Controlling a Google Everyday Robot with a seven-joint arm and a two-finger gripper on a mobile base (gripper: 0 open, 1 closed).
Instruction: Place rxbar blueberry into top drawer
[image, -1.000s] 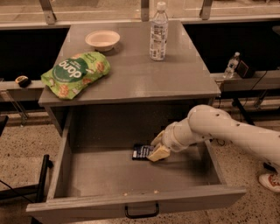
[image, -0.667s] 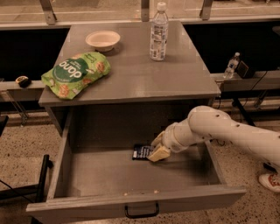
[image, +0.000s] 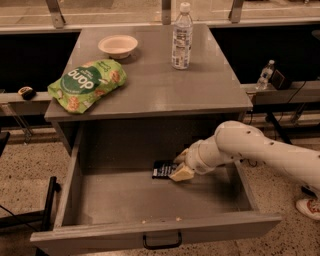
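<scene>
A lab-like robot testing space, not a home. A plain grey table (image: 150, 95) stands on a speckled terrazzo floor (image: 25, 165), metal railing posts (image: 55, 12) run behind the table, and loose cables (image: 295, 97) trail to its right. The robot arm's gripper (image: 178, 167) sits inside the open top drawer (image: 150, 235) beneath the table.

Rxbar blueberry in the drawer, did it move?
Yes. The rxbar blueberry has shifted slightly toward the back wall of the top drawer, with the gripper at its right end.
</scene>
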